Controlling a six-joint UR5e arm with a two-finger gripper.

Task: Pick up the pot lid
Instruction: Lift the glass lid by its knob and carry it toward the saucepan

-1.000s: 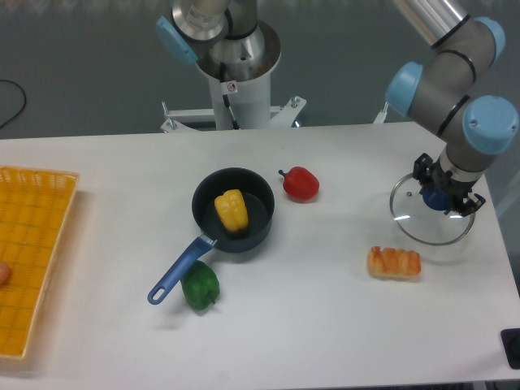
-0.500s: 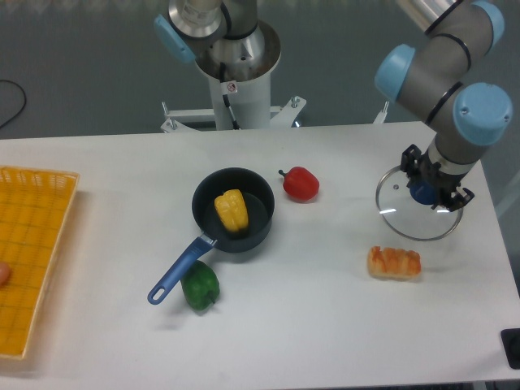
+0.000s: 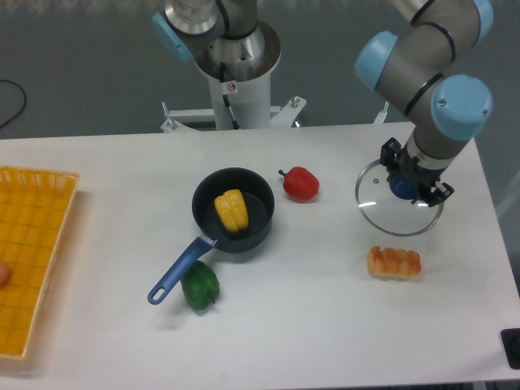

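My arm's base is at the top centre, on a stand with pale feet. The clear round pot lid (image 3: 375, 210) with a blue knob (image 3: 403, 187) is at the right, held by its knob in my gripper. My arm coming in from the upper right is at the knob and hides part of the lid.
A black pan (image 3: 258, 231) with a blue handle holds a yellow item (image 3: 231, 211). Around it are a green pepper (image 3: 200, 286) and a red item (image 3: 301, 185). An orange-brown piece (image 3: 394, 263) lies below the lid. A yellow bin (image 3: 58, 195) stands far left.
The lid has shifted left along with my gripper. The stand of my arm, the pan and the other items have stayed where they were.
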